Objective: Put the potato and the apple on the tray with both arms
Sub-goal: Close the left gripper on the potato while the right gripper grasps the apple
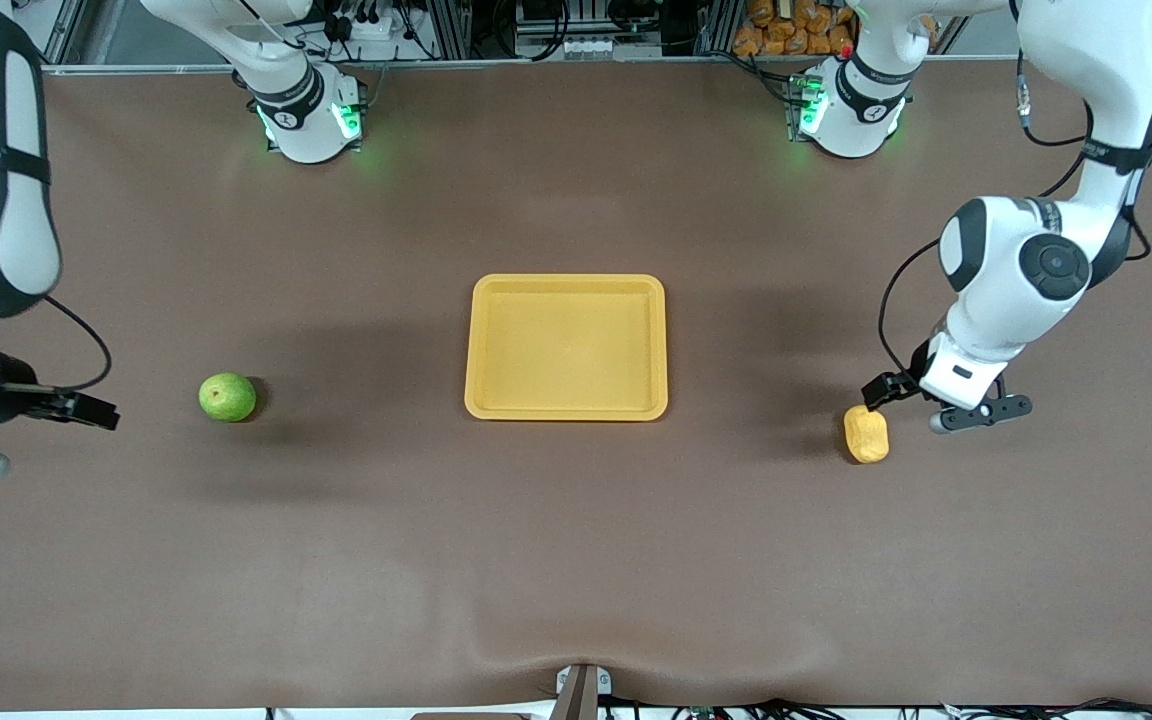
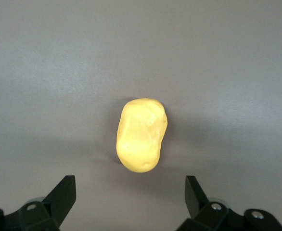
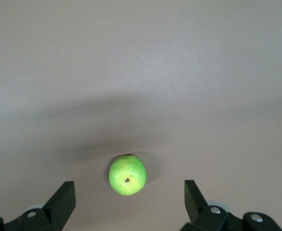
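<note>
Left fingers [image 2: 130, 202]: spread wide, empty, hovering just short of the potato [image 2: 141, 135].
Potato: firm, lumpy; pinch its narrow waist.
Right fingers [image 3: 130, 202]: spread, empty; apple [image 3: 127, 175] ahead on the surface.
Apple: smooth, rolls; grip its widest girth.
Tray [image 1: 482, 340]: bare.

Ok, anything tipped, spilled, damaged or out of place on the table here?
Nothing stands out. The tray sits square and bare, the apple and potato lie intact on the table, each with an open hand, right and left, above it.
</note>
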Motion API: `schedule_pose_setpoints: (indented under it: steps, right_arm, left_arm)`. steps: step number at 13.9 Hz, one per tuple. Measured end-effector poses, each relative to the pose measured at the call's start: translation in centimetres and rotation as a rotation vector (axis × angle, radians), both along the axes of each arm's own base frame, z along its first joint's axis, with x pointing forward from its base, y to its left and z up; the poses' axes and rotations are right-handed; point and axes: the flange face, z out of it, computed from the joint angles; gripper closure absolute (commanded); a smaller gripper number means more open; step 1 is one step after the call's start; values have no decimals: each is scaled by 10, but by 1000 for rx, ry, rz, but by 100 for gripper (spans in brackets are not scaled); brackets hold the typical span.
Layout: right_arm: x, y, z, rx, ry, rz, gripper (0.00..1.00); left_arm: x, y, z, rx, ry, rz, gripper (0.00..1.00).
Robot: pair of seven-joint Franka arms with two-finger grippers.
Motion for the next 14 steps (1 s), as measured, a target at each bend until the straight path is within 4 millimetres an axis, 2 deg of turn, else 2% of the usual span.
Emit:
schedule_pose_setpoints:
  steps: [2, 4, 6, 8, 10, 12, 14]
  right_arm:
    - [5, 5, -34, 2, 47, 8, 0]
    - [9, -7, -64, 5, 74, 39, 0]
    - [8, -16, -74, 12, 89, 107, 0]
    - [6, -16, -79, 18, 101, 149, 0]
    - [4, -13, -92, 22, 96, 204, 0]
    - [2, -8, -106, 25, 88, 264, 0]
    - [-2, -5, -118, 32, 89, 329, 0]
  left_arm:
    - [0, -1, -14, 13, 7, -18, 0]
    - [1, -2, -30, 17, 1, -29, 0]
    - [2, -3, -47, 28, -6, -54, 2]
    - [6, -4, -59, 33, -3, -65, 11]
    - [12, -5, -65, 32, -3, -66, 18]
    - [19, -5, -72, 30, -7, -66, 37]
    - [22, -6, -80, 28, -7, -67, 62]
